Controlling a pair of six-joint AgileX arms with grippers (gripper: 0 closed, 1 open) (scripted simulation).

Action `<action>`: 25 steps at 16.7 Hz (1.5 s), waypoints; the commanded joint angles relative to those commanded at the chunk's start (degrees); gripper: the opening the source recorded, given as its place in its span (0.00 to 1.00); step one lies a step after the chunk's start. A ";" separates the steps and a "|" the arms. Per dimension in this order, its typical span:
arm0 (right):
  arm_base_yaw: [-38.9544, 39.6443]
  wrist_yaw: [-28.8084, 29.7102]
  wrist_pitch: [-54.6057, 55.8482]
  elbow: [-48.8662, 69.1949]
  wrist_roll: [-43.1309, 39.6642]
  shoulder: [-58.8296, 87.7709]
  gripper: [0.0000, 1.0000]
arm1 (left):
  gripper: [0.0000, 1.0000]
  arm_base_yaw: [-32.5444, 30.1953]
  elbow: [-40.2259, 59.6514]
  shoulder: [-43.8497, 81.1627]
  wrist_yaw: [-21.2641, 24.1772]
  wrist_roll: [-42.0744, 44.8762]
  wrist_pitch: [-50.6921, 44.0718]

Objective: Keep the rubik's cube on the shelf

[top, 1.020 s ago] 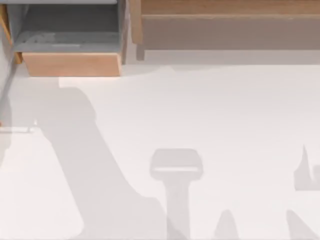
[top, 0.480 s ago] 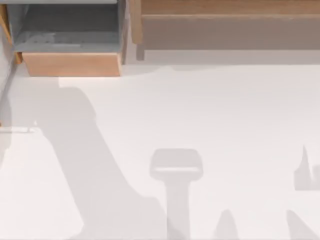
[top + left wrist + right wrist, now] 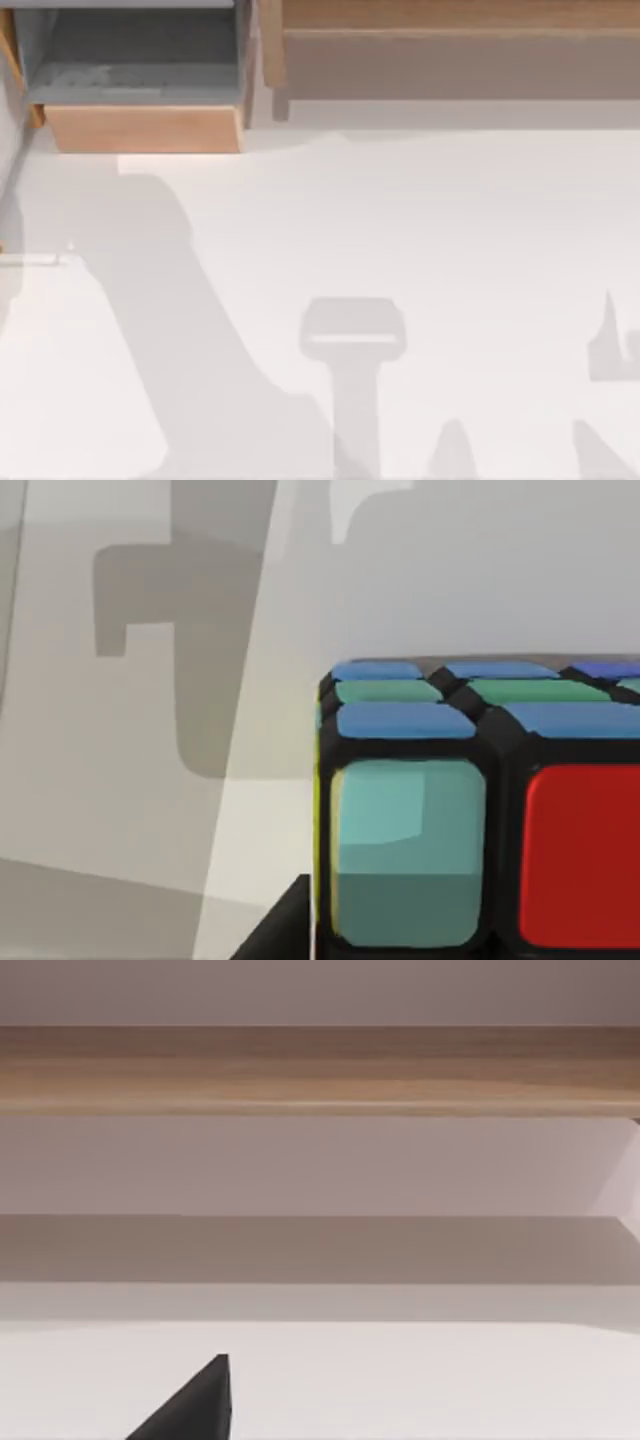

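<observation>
The rubik's cube (image 3: 480,810) looms close in the left wrist view, showing teal and red stickers in front and blue and green ones above. One black finger (image 3: 283,932) of my left gripper presses against its side, and the white table lies well behind it. The shelf (image 3: 460,15) is a long light-brown ledge along the top view's back right. It also spans the right wrist view as the shelf (image 3: 320,1070), with a black part of my right gripper (image 3: 190,1405) low in front of it.
A smaller wooden box (image 3: 145,128) with a grey inside stands at the back left, beside the shelf's end. Arm shadows fall across the left and front of the white table (image 3: 430,220).
</observation>
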 joint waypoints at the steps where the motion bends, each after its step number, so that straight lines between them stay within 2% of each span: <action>1: 0.00 0.00 0.00 0.00 0.00 0.00 1.00 | 0.00 0.00 0.00 0.00 0.00 0.00 0.00; 8: 0.00 0.00 0.00 0.00 0.00 0.00 1.00 | 0.00 0.05 -0.56 -0.32 -0.55 -0.62 0.15; 14: 0.00 0.00 0.00 0.00 0.00 0.00 1.00 | 0.00 -1.30 -4.58 -4.11 -7.72 -12.46 4.25; 17: 0.00 0.00 0.00 0.00 0.00 0.00 1.00 | 0.00 -2.24 -4.93 -5.01 -10.16 -14.63 4.77; 20: 0.00 0.00 0.00 0.00 0.00 0.00 1.00 | 0.00 -2.65 -2.87 -3.69 -9.44 -12.09 1.88; 25: 0.00 0.00 0.00 0.00 0.00 0.00 1.00 | 0.00 -0.99 5.97 -0.30 -3.20 -4.51 -5.31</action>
